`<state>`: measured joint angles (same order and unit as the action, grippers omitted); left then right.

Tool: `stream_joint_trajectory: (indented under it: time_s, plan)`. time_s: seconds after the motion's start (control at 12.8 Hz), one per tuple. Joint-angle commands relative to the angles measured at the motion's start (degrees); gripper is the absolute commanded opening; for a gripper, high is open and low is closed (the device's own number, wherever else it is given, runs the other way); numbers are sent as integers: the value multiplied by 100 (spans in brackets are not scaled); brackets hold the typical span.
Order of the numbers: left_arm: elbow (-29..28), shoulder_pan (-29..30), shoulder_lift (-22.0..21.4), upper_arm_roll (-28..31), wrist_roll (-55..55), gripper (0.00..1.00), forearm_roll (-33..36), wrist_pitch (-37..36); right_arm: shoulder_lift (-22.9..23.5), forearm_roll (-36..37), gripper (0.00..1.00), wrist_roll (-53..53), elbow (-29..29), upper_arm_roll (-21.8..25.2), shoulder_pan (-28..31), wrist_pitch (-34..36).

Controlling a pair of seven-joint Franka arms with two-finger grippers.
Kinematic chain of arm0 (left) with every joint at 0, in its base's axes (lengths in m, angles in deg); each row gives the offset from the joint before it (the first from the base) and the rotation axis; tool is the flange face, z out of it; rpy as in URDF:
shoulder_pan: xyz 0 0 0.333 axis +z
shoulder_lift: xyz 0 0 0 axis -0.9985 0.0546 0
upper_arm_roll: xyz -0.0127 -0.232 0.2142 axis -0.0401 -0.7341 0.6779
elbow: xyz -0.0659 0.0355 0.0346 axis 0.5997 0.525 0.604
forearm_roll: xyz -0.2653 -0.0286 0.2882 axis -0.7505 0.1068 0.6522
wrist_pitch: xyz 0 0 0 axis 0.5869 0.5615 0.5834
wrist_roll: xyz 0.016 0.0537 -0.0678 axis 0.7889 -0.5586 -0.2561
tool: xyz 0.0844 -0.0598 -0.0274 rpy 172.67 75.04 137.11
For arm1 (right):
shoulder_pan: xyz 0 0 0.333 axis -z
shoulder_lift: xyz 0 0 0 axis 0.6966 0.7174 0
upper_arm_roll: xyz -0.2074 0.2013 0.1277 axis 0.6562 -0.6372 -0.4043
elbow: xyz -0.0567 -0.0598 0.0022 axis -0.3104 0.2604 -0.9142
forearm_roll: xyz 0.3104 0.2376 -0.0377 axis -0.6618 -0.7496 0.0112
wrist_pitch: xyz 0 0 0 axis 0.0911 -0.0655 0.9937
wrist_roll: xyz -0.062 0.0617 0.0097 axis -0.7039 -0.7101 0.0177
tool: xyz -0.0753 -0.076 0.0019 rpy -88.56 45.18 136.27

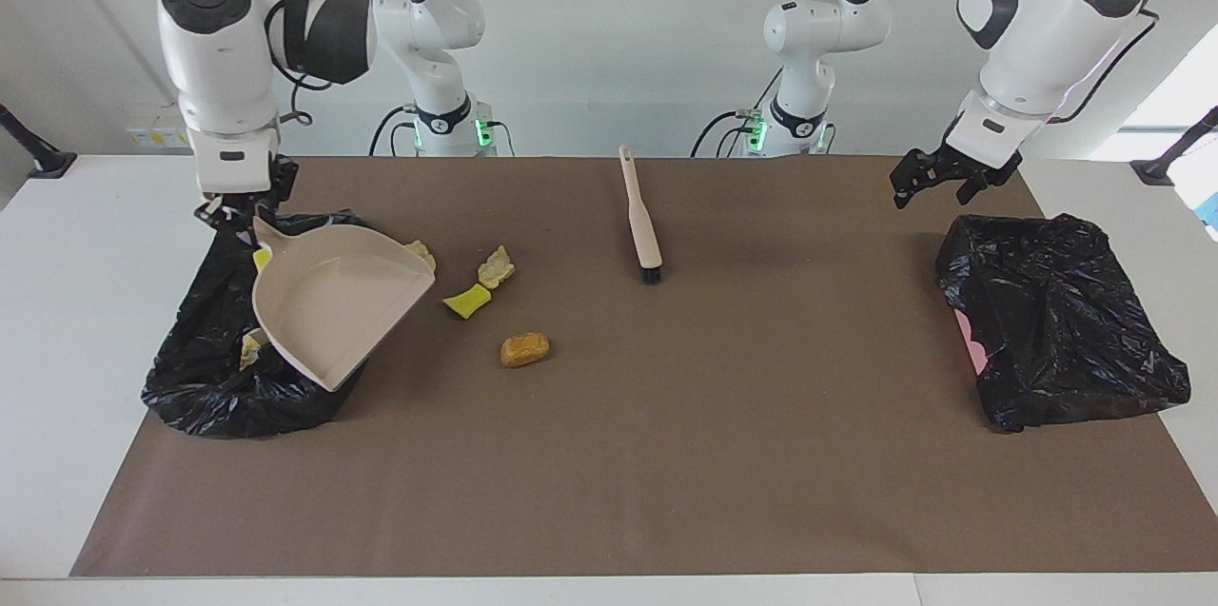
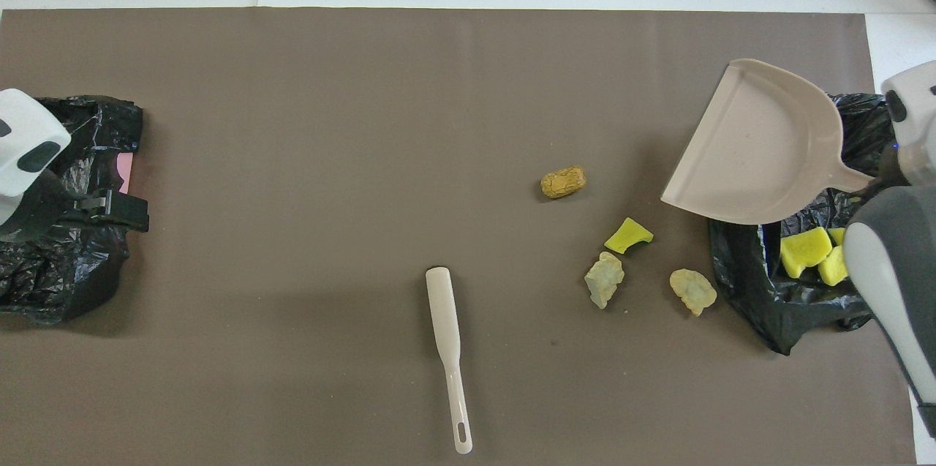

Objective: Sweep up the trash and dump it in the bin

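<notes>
the right gripper (image 1: 233, 206) hangs over the black bin bag (image 1: 190, 378) at the right arm's end of the table, its fingers clamped on the handle of the beige dustpan (image 1: 333, 302); the dustpan is held up in the air over the bag, tilted, its open lip toward the middle of the table; two bright yellow scraps (image 2: 812, 250) lie in the bag, touching each other, and a pale scrap (image 1: 251, 346) shows at the dustpan's edge, also in the bag; on the brown mat (image 1: 666, 454), just beside the bag, lies a pale scrap (image 2: 693, 290), then another pale scrap (image 1: 496, 266) and a yellow scrap with green backing (image 1: 467, 301) near each other; the orange-brown scrap (image 1: 524, 349) sits farther from the robots than those; the brush (image 1: 639, 225) lies flat mid-table, apart from the scraps, bristles away from the robots; the left gripper (image 1: 937, 178) hovers with fingers spread wide, holding nothing, over the mat by the edge of a second black bag (image 1: 1056, 321) at the left arm's end.
</notes>
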<state>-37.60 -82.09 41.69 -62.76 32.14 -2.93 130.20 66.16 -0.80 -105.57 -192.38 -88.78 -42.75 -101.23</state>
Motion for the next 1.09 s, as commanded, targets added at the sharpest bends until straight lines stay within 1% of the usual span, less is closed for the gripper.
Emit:
stream_joint_trajectory:
  time_s: [0.0, 0.16, 0.39, 0.54, 0.62, 0.78, 1.01]
  plan:
    - [463, 41, -8, -22, 248, 100, 121, -479, 139, -524, 0, 1213, -51, 2, -342, 32]
    - [789, 50, -8, -13, 311, 100, 113, -647, 280, -806, 0, 2014, -43, 2, -666, 15]
    - [922, 50, -8, 22, 320, 100, 121, -771, 517, -983, 0, 3655, 27, 2, -1272, -38]
    - [992, 41, -17, 14, 302, 100, 113, -875, 693, -1359, 0, 4624, 150, 2, -1475, -152]
    - [1071, 41, -17, 14, 302, 100, 113, -1085, 737, -1474, 0, 5037, 151, 2, -1633, -231]
    - [1334, 41, -8, -30, 293, 100, 86, -1184, 860, -1694, 0, 6047, 186, 2, -1967, -432]
    - [1344, 41, -43, -4, 276, 100, 51, -1114, 1387, -1941, 0, 7086, 659, 2, -2460, -626]
